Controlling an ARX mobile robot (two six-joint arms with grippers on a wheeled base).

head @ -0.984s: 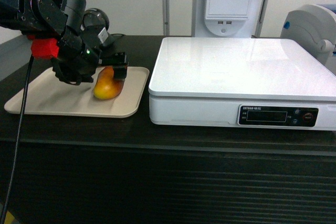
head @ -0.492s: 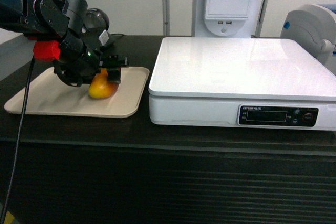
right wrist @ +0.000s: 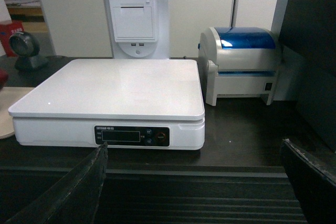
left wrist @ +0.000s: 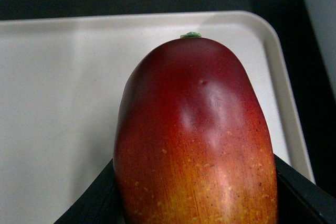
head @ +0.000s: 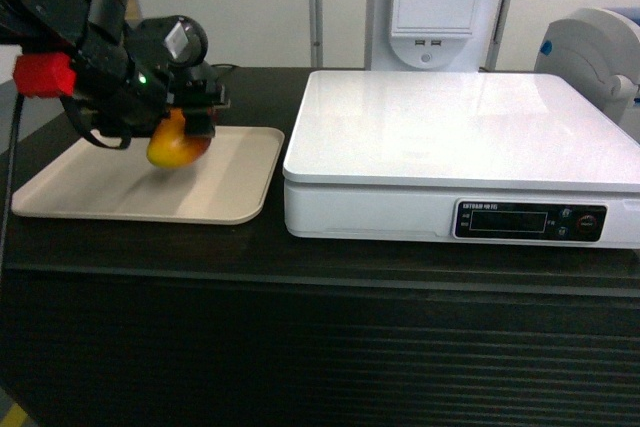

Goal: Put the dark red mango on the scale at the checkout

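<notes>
At the far left of the head view, the left tool (head: 185, 125) is seen closed on the dark red mango (head: 176, 144), which is held between its fingers (left wrist: 94, 203) just above the beige tray (head: 240, 172). In the left wrist view the mango fills the space between the two dark fingers, its red side up and its orange-yellow end nearest the camera, with a small green stem tip at the far end. The fruit no longer touches the tray surface; a faint blurred shadow lies on the tray below it. Nothing else is seen in the tray.

To the right of the left tool, well apart from the mango, the scale (head: 460, 137) stands on the dark worktop of the checkout (head: 300, 257), just beside the tray's right edge. Its glossy white top carries nothing, and a dark display strip (head: 530, 220) sits on its front.

Behind the scale a white printer column (head: 435, 2) rises, and at the far right a white and blue label printer (right wrist: 244, 61) stands.

The right tool (right wrist: 194, 182) is shown only in its wrist view, its two dark fingers spread wide and holding nothing, facing the scale's front.
</notes>
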